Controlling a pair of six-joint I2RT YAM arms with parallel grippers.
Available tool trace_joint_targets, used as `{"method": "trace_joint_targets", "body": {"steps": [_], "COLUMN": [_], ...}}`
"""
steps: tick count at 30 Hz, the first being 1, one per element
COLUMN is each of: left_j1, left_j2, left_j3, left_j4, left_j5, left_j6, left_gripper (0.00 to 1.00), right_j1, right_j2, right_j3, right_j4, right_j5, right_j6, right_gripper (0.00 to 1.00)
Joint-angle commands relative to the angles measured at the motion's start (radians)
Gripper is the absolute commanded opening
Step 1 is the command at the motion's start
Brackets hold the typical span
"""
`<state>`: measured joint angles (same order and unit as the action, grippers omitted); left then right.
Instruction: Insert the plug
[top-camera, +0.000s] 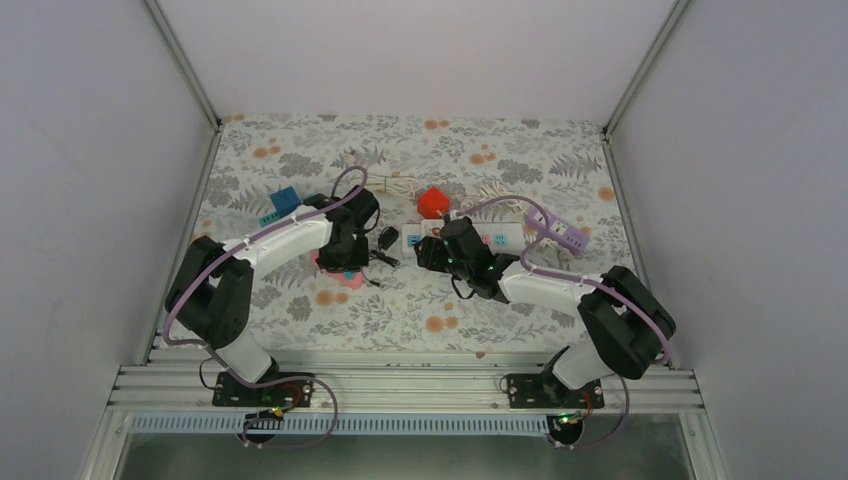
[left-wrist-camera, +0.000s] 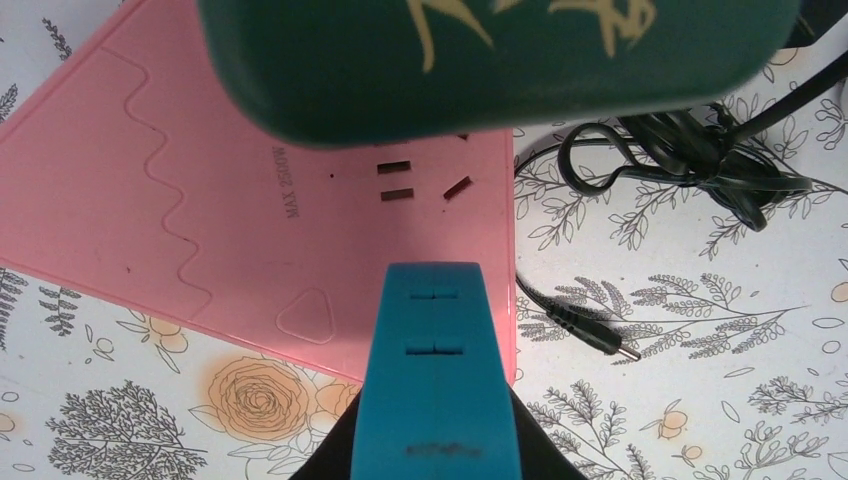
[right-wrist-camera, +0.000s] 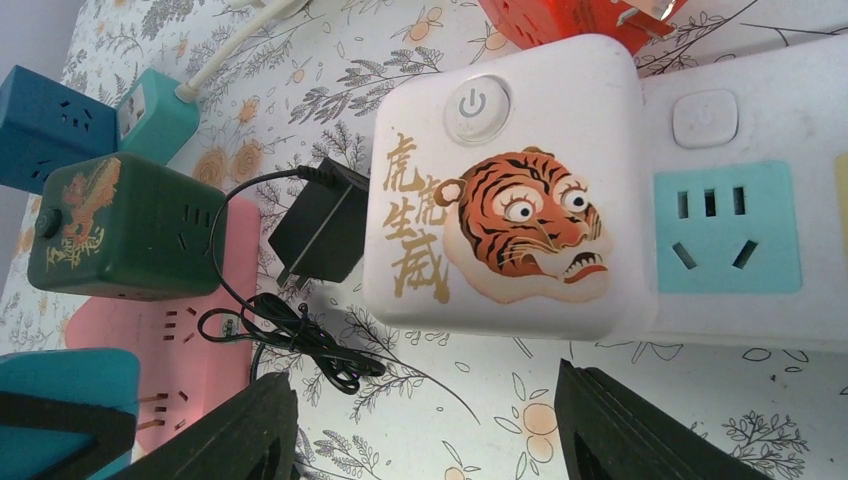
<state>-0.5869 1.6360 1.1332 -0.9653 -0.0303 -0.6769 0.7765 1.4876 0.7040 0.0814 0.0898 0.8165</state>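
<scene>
The black plug adapter (right-wrist-camera: 320, 222) lies on the table with its two prongs bare, between the pink power strip (left-wrist-camera: 200, 200) and the white power strip (right-wrist-camera: 740, 320); it also shows in the top view (top-camera: 388, 238). Its cable (left-wrist-camera: 690, 150) is bundled beside it, and the barrel end (left-wrist-camera: 610, 345) lies loose. My left gripper (left-wrist-camera: 433, 275) is shut on a teal block, over the pink strip's near edge. My right gripper (right-wrist-camera: 430, 440) is open and empty, just short of a white tiger-print cube (right-wrist-camera: 505, 200) that sits on the white strip.
A dark green adapter cube (right-wrist-camera: 120, 225) stands on the pink strip. A red cube (top-camera: 432, 202), a blue cube (top-camera: 285, 200), a small teal plug (right-wrist-camera: 155, 115) and a purple part (top-camera: 570, 237) lie around. The white strip has a free teal socket (right-wrist-camera: 730, 225).
</scene>
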Motion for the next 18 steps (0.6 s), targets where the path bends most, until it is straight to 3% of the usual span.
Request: {"method": "trace_joint_targets", "body": {"steps": [1, 18], "left_j1": [-0.002, -0.002], "left_j2": [0.029, 0.107], "left_j3": [0.017, -0.077], "left_j4": [-0.002, -0.025], "left_j5": [-0.038, -0.094], "left_j6": [0.01, 0.012], "left_gripper": [0.02, 0.02], "right_j1": [-0.008, -0.01], "right_j2": [0.005, 0.002], "right_j3": [-0.002, 0.002], "right_j4": [0.028, -0.008], "right_j5": [0.014, 0.04], "right_j6": [-0.001, 0.005], "right_gripper": [0.67, 0.67]}}
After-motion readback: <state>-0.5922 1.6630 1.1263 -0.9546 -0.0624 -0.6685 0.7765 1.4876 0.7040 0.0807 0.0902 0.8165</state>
